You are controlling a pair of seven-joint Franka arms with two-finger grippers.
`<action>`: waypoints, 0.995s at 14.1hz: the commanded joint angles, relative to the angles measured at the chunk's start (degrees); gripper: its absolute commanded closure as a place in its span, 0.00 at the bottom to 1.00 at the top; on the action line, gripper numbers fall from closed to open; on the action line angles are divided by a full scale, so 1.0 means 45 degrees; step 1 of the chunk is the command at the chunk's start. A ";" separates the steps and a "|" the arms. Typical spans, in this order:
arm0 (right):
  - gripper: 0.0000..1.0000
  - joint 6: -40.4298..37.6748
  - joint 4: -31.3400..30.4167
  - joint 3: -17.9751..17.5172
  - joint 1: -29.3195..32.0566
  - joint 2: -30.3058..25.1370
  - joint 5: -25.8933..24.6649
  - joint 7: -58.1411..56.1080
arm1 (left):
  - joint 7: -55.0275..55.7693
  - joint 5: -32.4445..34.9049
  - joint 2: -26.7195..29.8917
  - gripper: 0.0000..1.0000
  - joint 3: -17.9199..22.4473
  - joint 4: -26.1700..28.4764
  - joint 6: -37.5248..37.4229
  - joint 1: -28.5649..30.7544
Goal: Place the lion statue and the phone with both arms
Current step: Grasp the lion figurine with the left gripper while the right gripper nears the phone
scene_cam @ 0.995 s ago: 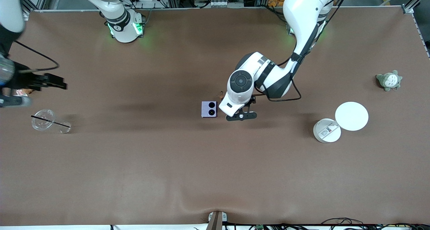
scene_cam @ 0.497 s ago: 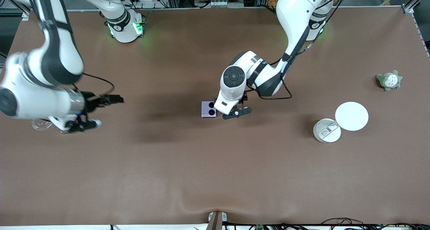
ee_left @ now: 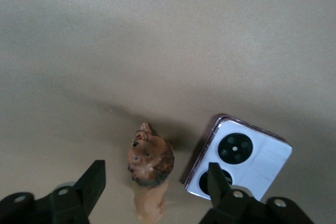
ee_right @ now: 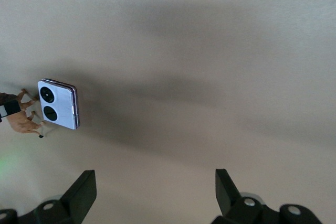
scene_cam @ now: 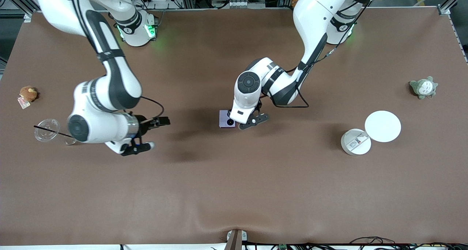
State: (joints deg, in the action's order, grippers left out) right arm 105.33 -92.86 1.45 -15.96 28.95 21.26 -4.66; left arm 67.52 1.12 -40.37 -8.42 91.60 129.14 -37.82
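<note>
In the front view, the left gripper (scene_cam: pixel 244 115) is hanging over the square lavender phone (scene_cam: pixel 223 120) at mid-table, while the right gripper (scene_cam: pixel 155 133) is hovering over bare brown table (scene_cam: pixel 234 184) toward the right arm's end. In the left wrist view, black fingers (ee_left: pixel 94 182) are standing apart around the glossy reddish-brown lion statue (ee_left: pixel 149 171), just beside the phone (ee_left: pixel 241 158). In the right wrist view, blunt fingers (ee_right: pixel 81 192) are spread wide, empty, with the phone (ee_right: pixel 58 104) and statue (ee_right: pixel 23 119) well apart from them.

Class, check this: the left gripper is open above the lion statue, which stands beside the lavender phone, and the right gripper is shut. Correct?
Not quite. The right gripper is open: the right wrist view shows its fingers spread wide. The left gripper is indeed open above the lion statue, beside the phone.

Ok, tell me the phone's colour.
The phone is lavender with two black camera circles, clearest in the left wrist view.
</note>
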 commanded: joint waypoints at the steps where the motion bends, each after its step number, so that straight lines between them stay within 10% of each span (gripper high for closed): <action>1: 0.00 -0.0107 0.0109 0.0127 -0.0201 0.0149 0.0722 0.0137 | 0.0307 -0.0035 -0.0071 0.31 0.0075 0.0134 0.0229 -0.0091; 5: 0.00 0.1023 -0.0164 0.0147 -0.0885 0.0130 0.0725 0.1755 | 0.0230 -0.0015 -0.0091 1.00 0.0094 0.0114 0.0229 0.0045; 14: 0.00 0.3269 -0.0751 0.0186 -0.3032 0.0616 0.0121 0.7004 | -0.4841 0.0649 0.0944 1.00 0.0270 -0.0042 -0.0767 0.3341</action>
State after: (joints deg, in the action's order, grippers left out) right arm 117.79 -96.28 1.59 -26.86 30.49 23.18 19.88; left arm 51.06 2.82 -38.37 -6.55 90.49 127.44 -27.55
